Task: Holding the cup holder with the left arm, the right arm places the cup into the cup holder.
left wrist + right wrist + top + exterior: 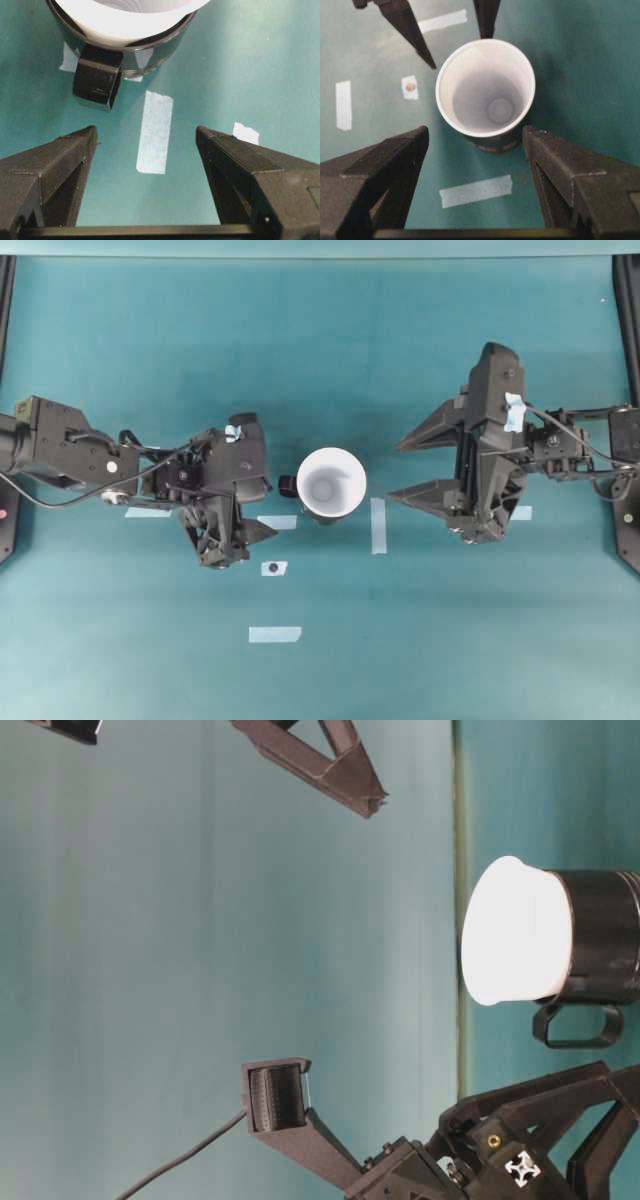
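Note:
The white cup (331,483) stands upright inside the black cup holder (150,55). The holder's side tab (287,485) points toward my left arm. My left gripper (266,518) is open and empty, just left of the tab and not touching it. In the left wrist view (145,132) its fingers straddle a tape strip short of the tab (97,82). My right gripper (394,471) is open and empty to the right of the cup. In the right wrist view (475,131) the cup (487,90) lies just beyond the fingertips, apart from them. The side view shows the cup (515,935) seated in the holder (605,935).
Several pale tape strips lie on the teal table: one (378,525) between the cup and my right gripper, one (274,634) nearer the front. A small piece with a dark dot (273,568) lies below the left gripper. Black frame posts (628,300) stand at the side edges.

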Controlling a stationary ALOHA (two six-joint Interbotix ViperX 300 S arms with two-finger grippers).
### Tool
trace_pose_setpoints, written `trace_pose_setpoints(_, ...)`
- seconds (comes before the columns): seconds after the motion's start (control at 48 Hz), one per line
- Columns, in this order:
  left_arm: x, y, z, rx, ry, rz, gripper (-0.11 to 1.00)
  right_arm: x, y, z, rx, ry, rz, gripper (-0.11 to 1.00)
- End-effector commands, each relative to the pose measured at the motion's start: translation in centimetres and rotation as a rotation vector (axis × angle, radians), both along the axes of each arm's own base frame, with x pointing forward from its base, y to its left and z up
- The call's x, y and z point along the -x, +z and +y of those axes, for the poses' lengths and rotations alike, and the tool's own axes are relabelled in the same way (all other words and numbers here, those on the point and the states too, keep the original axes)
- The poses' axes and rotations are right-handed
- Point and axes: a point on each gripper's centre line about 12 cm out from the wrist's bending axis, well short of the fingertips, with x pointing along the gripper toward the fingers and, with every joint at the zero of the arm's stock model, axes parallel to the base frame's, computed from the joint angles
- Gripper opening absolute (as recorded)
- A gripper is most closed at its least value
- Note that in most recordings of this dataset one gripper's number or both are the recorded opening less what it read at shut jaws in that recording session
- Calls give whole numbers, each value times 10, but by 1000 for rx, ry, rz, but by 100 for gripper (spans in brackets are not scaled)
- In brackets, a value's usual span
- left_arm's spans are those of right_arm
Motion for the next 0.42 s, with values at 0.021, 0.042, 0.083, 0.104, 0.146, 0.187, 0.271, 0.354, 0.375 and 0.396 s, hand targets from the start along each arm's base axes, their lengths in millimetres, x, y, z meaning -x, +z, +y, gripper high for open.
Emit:
trace_pose_setpoints(0.021, -6, 10, -1, -3, -5, -38, 85, -1, 8, 0, 4, 2, -29, 81)
trace_pose_setpoints(0.042, -6, 10, -1, -3, -5, -38, 85, -1, 8, 0, 4, 1, -30, 81)
trace_pose_setpoints(0.083, -6, 10, -1, -3, -5, -38, 85, -1, 8, 0, 2, 0, -31, 82)
trace_pose_setpoints(0.104, -6, 10, -1, -3, -5, -38, 85, -1, 7, 0, 2, 0, -29, 81)
trace_pose_setpoints(0.146, -6, 10, -1, -3, -5, -37, 85, -1, 8, 0, 2, 0, -31, 81)
trace_pose_setpoints(0.187, -7, 11, -1, -3, -5, -40, 85, -1, 8, 0, 2, 0, -29, 81)
trace_pose_setpoints(0.271, -7, 11, -1, -3, -5, -38, 85, -1, 7, 0, 2, 0, -29, 81)
trace_pose_setpoints(0.354, -7, 11, -1, -3, -5, -40, 85, -2, 9, 0, 2, 1, -41, 81)
trace_pose_setpoints(0.375, -7, 11, -1, -3, -5, -38, 85, -2, 9, 0, 2, 1, -43, 81)
trace_pose_setpoints(0.396, -7, 11, -1, -3, -5, -40, 85, -2, 9, 0, 2, 1, -44, 81)
